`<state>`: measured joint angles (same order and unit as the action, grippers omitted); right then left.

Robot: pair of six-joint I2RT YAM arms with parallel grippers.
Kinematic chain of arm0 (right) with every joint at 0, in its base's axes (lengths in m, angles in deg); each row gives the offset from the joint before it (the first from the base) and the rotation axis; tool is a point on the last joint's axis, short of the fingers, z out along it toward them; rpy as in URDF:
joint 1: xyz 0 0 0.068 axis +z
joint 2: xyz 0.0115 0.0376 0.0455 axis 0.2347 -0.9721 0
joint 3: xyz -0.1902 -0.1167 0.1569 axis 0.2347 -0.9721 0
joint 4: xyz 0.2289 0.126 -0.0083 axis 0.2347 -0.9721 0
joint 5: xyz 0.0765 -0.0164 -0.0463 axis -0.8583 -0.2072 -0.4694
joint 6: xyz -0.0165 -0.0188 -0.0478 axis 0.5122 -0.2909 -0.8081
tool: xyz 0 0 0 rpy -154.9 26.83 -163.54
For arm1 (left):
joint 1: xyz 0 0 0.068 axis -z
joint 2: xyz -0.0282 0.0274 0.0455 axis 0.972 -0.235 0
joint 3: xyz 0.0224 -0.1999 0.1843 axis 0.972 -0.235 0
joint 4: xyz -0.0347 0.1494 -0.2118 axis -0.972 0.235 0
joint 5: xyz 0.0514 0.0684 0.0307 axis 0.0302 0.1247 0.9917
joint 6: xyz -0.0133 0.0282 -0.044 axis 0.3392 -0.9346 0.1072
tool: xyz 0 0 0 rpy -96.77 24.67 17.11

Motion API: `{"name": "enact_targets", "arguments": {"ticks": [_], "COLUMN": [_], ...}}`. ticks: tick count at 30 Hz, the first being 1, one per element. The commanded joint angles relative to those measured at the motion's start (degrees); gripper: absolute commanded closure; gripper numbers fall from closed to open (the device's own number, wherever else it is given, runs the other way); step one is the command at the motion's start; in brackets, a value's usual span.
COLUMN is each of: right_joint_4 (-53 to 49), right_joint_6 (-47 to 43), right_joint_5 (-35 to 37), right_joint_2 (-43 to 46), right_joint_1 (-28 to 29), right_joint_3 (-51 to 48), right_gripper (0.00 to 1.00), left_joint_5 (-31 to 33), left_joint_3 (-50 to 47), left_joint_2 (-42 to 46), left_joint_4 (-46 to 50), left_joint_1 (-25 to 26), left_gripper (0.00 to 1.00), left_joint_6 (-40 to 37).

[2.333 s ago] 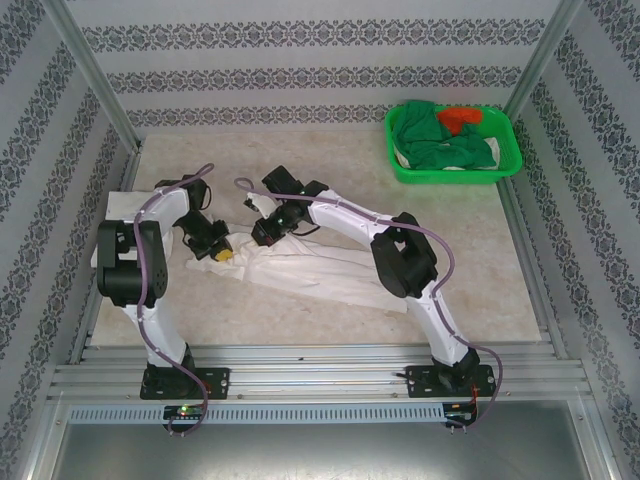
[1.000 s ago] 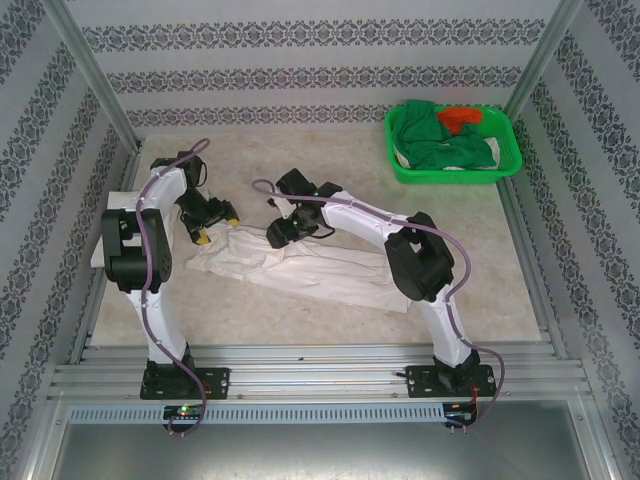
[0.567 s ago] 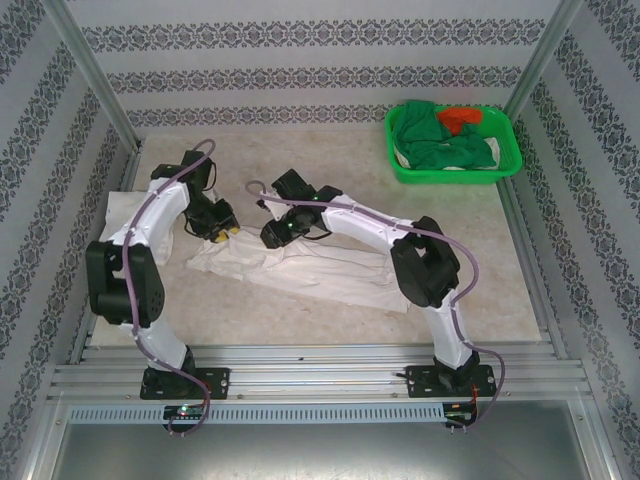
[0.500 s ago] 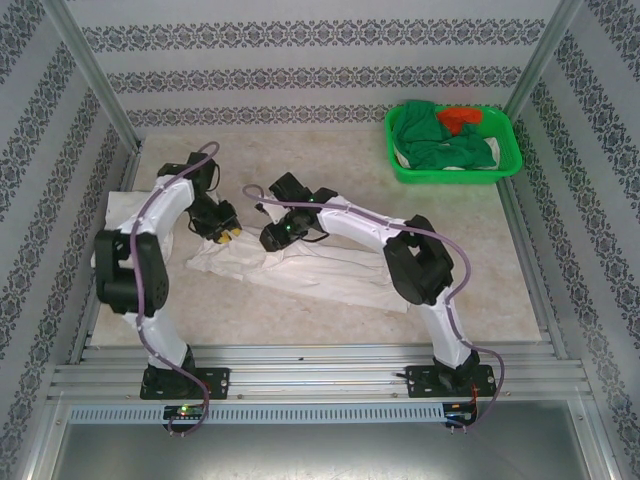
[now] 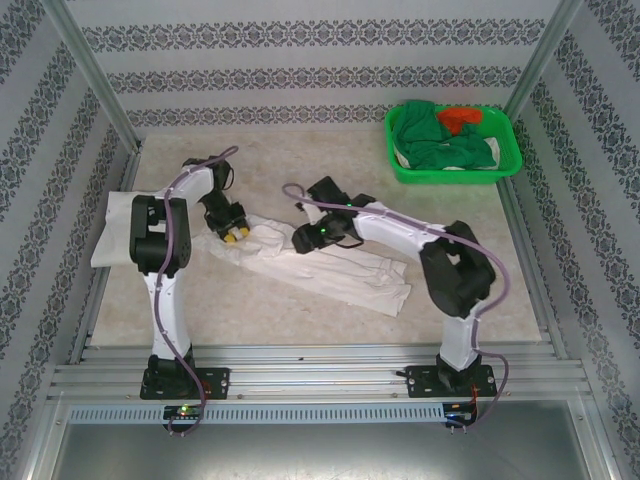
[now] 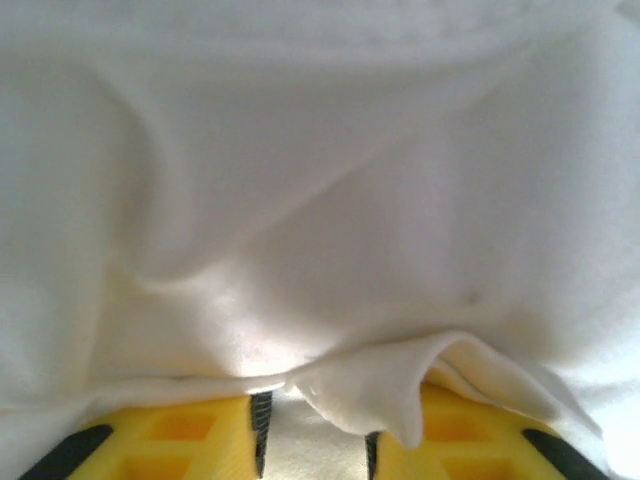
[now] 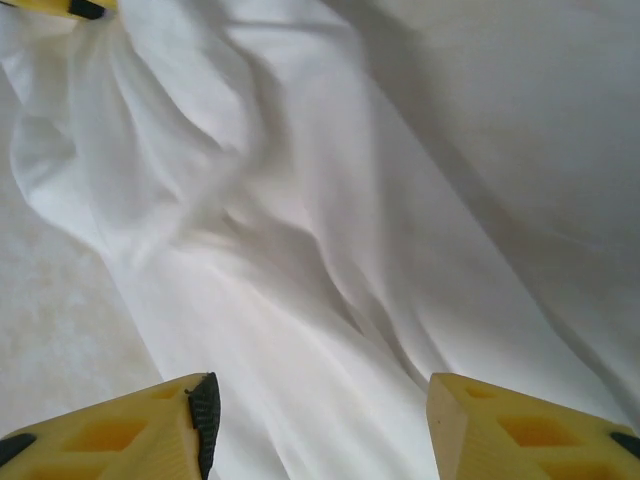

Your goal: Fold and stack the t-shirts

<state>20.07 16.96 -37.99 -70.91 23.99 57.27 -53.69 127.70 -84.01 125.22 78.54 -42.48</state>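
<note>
Lying creased beneath your wide right claw [image 7: 318, 420], soft white t-shirt [image 7: 330, 200], limp fold draping your narrowly parted left claw [image 6: 315, 440].

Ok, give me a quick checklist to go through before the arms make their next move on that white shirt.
1. The right hand free of cloth: ok, jaws apart above the shirt, nothing pinched.
2. The left hand gripping the shirt: cannot tell, a fold drapes over one finger, jaws narrowly apart.
3. The shirt spread flat: not ok, it lies as a wrinkled strip.
4. Stacking spot: ok, a folded white cloth lies at the left edge of the table.
5. The green basket out of the way: ok, far right corner, apart from both hands.
</note>
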Motion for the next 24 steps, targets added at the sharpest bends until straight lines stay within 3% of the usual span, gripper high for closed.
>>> {"name": "enact_targets", "arguments": {"ticks": [1, 7, 9, 15, 21, 24], "right_joint_4": [1.6, -0.5, -0.6, 0.9, 3.6, 4.9], "right_joint_6": [3.8, 4.8, 5.0, 4.0, 2.9, 4.1], "right_joint_5": [5.4, 8.1, 8.4, 7.8, 3.7, 1.4], "right_joint_2": [5.6, 12.5, 13.9, 10.2, -2.5, -9.6], "right_joint_1": [-1.8, -2.3, -2.1, -2.3, -2.3, -1.9], "right_joint_3": [-6.2, -11.2, -11.7, -7.6, 6.1, 15.4], "right_gripper": [0.43, 0.42, 0.42, 0.42, 0.41, 0.40], "left_joint_5": [4.7, 0.8, -2.1, -3.5, 7.6, 13.9], "left_joint_3": [11.7, 46.6, 53.4, 47.9, 40.0, 29.8], "left_joint_2": [-9.4, -28.9, -31.8, -23.3, -7.2, 3.4], "left_joint_4": [2.7, 12.9, 12.8, 7.7, 8.1, 6.1], "left_joint_1": [-0.8, -0.9, -0.7, 0.5, 0.8, 0.7], "left_gripper": [0.58, 0.14, 0.05, 0.00, 0.00, 0.00], "left_joint_6": [-3.4, 0.1, 2.9, 6.3, 3.7, 2.5]}}
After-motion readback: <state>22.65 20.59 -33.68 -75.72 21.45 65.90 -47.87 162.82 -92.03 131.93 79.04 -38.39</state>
